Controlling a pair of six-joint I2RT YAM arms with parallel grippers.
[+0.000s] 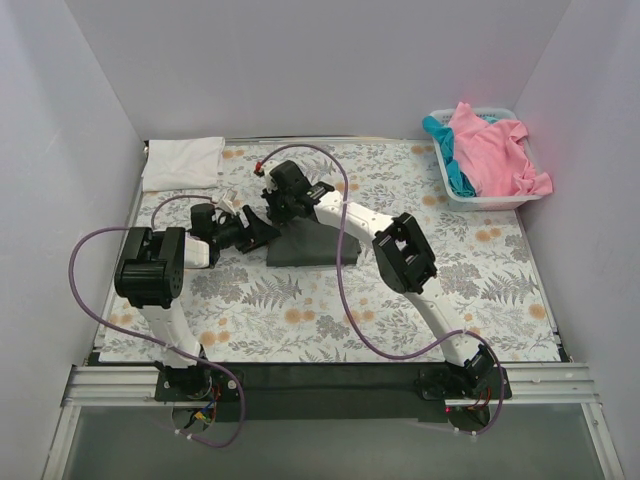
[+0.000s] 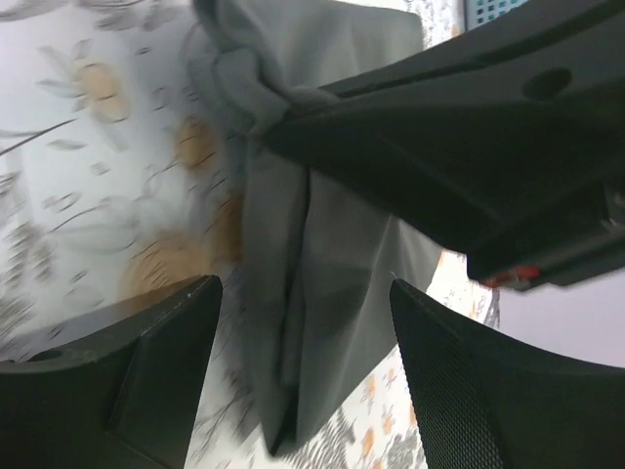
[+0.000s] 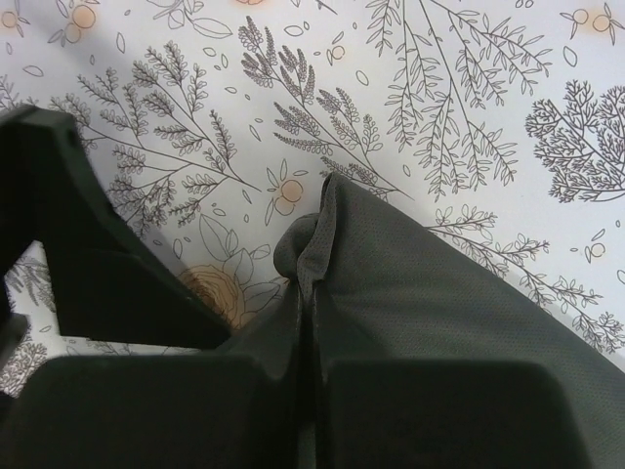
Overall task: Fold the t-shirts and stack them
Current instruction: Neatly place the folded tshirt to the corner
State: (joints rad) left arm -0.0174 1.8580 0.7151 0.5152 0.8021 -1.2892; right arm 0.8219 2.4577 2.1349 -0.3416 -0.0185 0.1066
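Between the two fingers of the right gripper (image 3: 311, 366), a bunched edge of the dark grey t-shirt (image 3: 439, 313) is pinched tight. Just beside it, the left gripper (image 2: 305, 288) has its fingers wide apart. A fold of the same shirt sits in the gap, but those fingers are not holding it yet.

Most of the grey shirt lies on the flowery table cloth (image 3: 469, 88) in the middle of the table, and I think it is partly folded. It looks soft, thin and light, so it will sag and slide anywhere it is not held. A good spot for the left gripper to grab would be the edge close to the right one's pinch. Then both could pull the cloth flat.

Farther off, a white t-shirt (image 1: 183, 163) lies folded at the far left corner. At the far right, the pink t-shirt (image 1: 490, 150) and the teal t-shirt (image 1: 455, 175) are piled in the white basket (image 1: 500, 200).
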